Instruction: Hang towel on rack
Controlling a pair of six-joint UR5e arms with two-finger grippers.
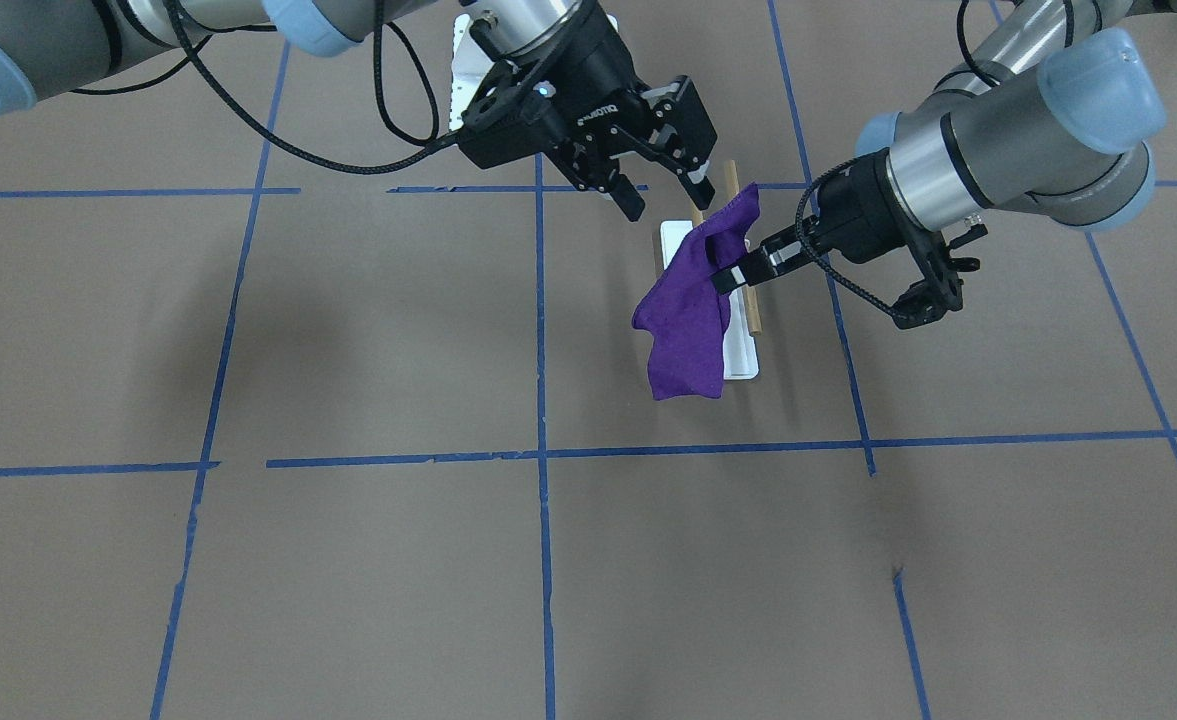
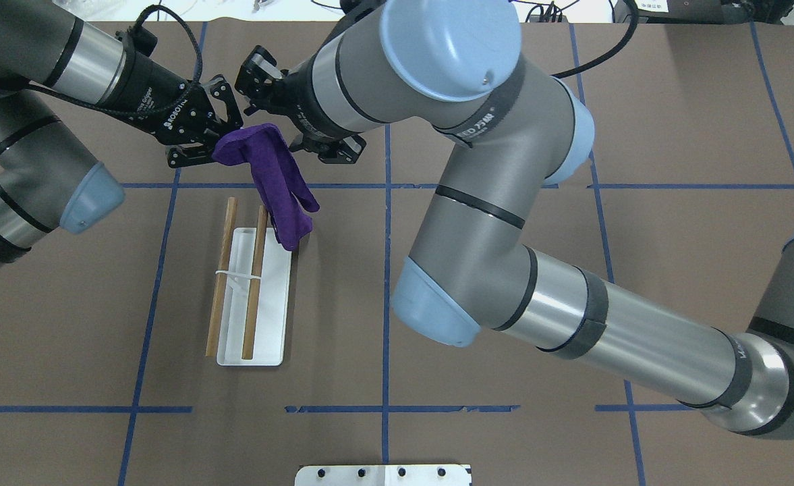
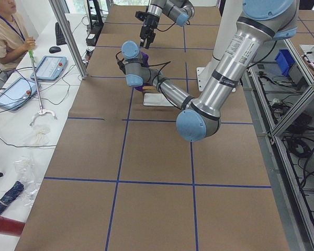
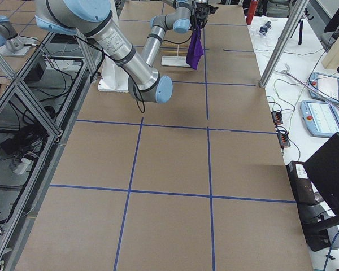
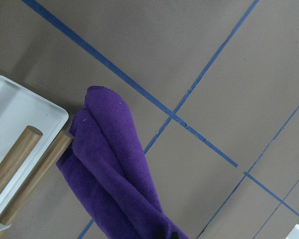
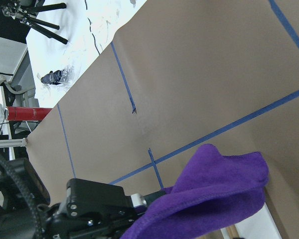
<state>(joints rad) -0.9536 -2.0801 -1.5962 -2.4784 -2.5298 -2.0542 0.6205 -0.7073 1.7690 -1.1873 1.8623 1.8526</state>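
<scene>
The towel (image 1: 688, 320) is purple and hangs folded from my left gripper (image 1: 738, 272), which is shut on its upper part. The towel also shows in the overhead view (image 2: 278, 189). The rack (image 2: 268, 297) is a white base plate with two wooden dowels (image 2: 255, 283). The towel hangs at the rack's far end, on the side toward my right arm, and its lower end overlaps the base's corner. My right gripper (image 1: 666, 195) is open and empty, just beside the towel's top edge. In the left wrist view the towel (image 5: 119, 169) hangs next to the dowel ends (image 5: 20, 154).
A white ribbed pedestal with bolt holes (image 2: 383, 476) sits at the table's near edge. My right arm's large elbow (image 2: 450, 202) reaches over the table's middle. Blue tape lines cross the brown table. An operator (image 3: 5, 31) sits at a side table with pendants.
</scene>
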